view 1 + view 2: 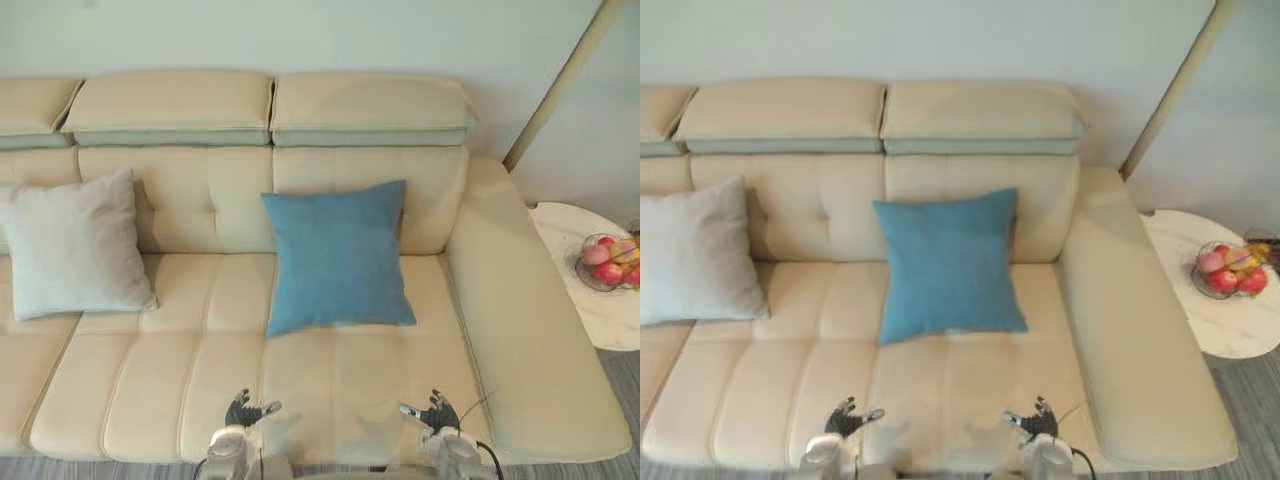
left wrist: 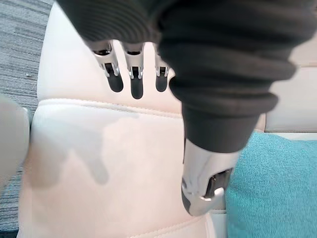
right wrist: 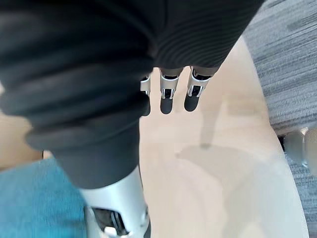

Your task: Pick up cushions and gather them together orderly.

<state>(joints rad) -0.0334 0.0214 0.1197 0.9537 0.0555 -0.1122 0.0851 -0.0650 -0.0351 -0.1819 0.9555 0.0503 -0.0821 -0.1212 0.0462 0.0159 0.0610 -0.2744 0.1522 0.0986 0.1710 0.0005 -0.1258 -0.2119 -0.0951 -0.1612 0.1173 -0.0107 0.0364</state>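
Note:
A blue cushion (image 1: 338, 257) leans upright against the back of the beige sofa (image 1: 200, 380), on its right-hand seat. A light grey cushion (image 1: 76, 246) leans against the backrest further left, well apart from the blue one. My left hand (image 1: 243, 410) hovers low over the seat's front edge, fingers (image 2: 132, 74) straight and relaxed, holding nothing. My right hand (image 1: 436, 412) is at the same height on the right, also open and empty. The blue cushion (image 2: 272, 188) also appears past the left thumb, and the blue cushion (image 3: 34, 198) shows beside the right thumb.
A round white side table (image 1: 600, 290) stands right of the sofa's armrest (image 1: 520, 310), carrying a wire bowl of fruit (image 1: 608, 262). Grey striped carpet (image 3: 292, 59) lies in front of and beside the sofa. A slanted wooden pole (image 1: 560, 80) leans by the wall.

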